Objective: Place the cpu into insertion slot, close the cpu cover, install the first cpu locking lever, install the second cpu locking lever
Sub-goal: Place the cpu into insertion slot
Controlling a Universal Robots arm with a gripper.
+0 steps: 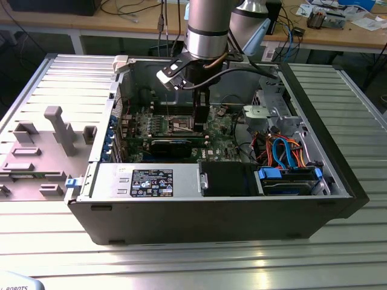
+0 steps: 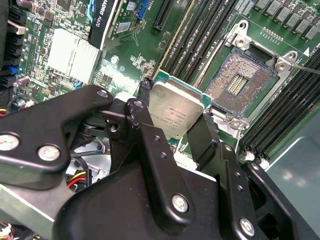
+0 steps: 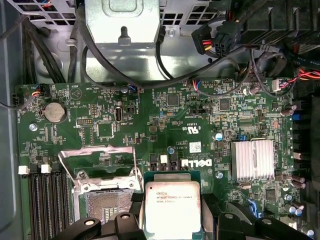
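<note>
Arm (image 1: 205, 30) upright in case (image 1: 211, 211), fingers (image 2: 202, 137) clamping cpu (image 2: 175, 112) beside insertion slot (image 2: 240, 82)

One cpu (image 3: 172, 202), silvery top showing, clamped in the black gripper (image 3: 172, 226), just beside the bare insertion slot (image 3: 106, 206). One cpu cover (image 3: 97, 152), tilted open. Green circuit board (image 3: 150, 107): coin battery (image 3: 54, 112), finned heatsink (image 3: 252, 160), memory slots (image 3: 46, 205).

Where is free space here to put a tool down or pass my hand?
Free: the ribbed silver metal table in front of the black computer case, and its strip at the exterior view's right. Crowded: inside the case, where the black gripper holds the silvery square cpu near the open square insertion slot.
</note>
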